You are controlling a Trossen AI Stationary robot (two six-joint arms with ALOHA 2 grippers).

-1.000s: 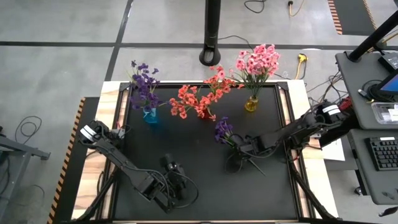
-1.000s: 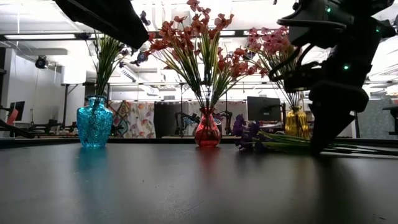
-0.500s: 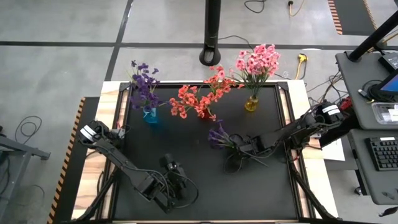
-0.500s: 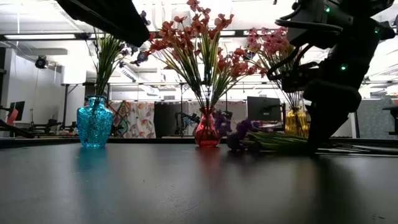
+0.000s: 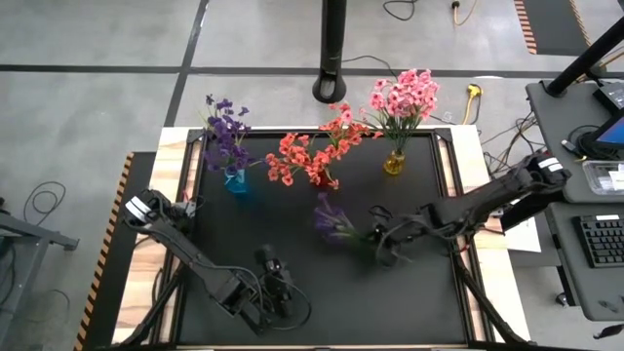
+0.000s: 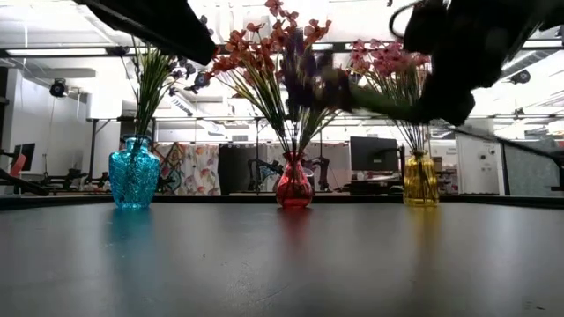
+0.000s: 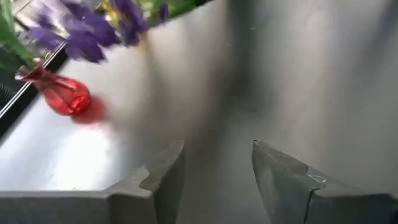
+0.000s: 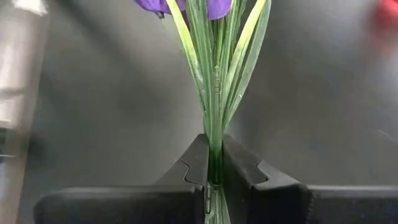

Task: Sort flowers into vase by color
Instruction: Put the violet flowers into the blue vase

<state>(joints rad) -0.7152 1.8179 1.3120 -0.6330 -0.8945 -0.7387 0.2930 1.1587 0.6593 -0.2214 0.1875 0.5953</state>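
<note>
Purple sprig [image 5: 332,220] now lifting off the mat, right gripper [image 5: 382,237] clamping its stems; light, floppy, so gripping low. Left gripper [image 5: 276,292] idling open.

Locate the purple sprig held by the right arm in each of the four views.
High: purple sprig mid-table, in right end effector.
Low: blurred, lifted off the table, before the red vase.
Left wrist: purple blossoms, far edge, near the red vase.
Right wrist: green stems clamped between the fingers.
Shared landmark: red vase.
</note>
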